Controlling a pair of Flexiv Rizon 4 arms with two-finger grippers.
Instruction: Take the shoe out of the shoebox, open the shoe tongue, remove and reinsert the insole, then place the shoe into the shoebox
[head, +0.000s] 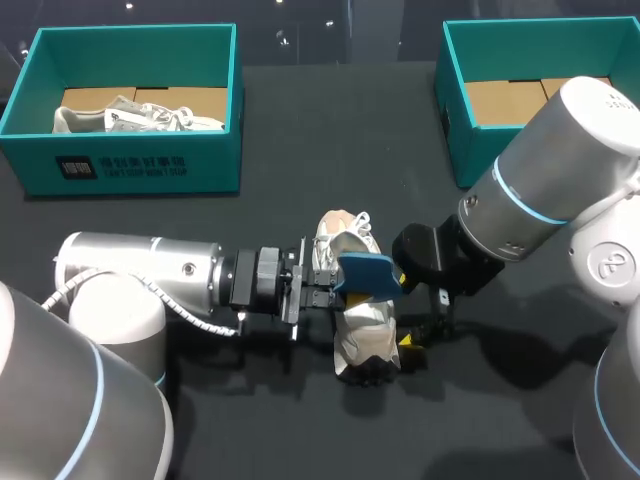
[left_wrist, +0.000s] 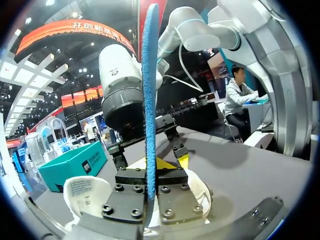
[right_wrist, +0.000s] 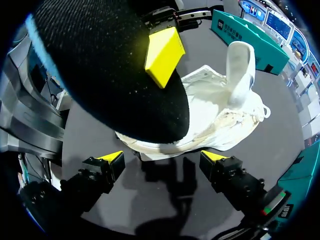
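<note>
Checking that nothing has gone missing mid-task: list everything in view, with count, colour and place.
shoeboxes: 2, teal, at the table's far edge, one far left, one far right
cardboard: brown, lining the floor of both boxes
sneaker: 1, white-grey, inside the left shoebox
shoe: 1, white, on the table's middle, between the two grippers
insole: 1, blue top, black underside, held over the shoe
table: 1, black
left gripper: fingers shut on the insole, yellow tips
right gripper: fingers open, yellow tips, beside the shoe, holding nothing
</note>
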